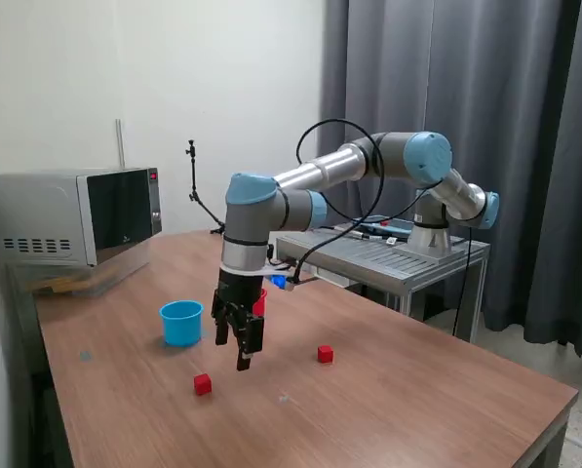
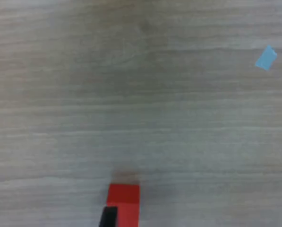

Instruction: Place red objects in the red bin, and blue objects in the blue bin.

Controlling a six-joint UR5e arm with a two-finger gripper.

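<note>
My gripper [image 1: 235, 353] hangs open just above the wooden table, fingers pointing down. One red cube [image 1: 203, 384] lies on the table in front of it. Another red cube [image 1: 325, 354] lies toward the exterior view's right. In the wrist view a red cube [image 2: 123, 203] sits right beside one dark fingertip [image 2: 108, 216], and the other fingertip is far off at the frame's edge. Nothing is gripped. The light blue bin [image 1: 181, 322] stands upright just to the exterior view's left of the gripper. The red bin [image 1: 260, 302] is mostly hidden behind the gripper. A blue object is in view beyond the red bin.
A microwave [image 1: 76, 216] sits at the back on the exterior view's left. A metal stand [image 1: 388, 255] carries the arm's base behind the table. A small scrap of light blue tape [image 2: 266, 58] is stuck to the tabletop.
</note>
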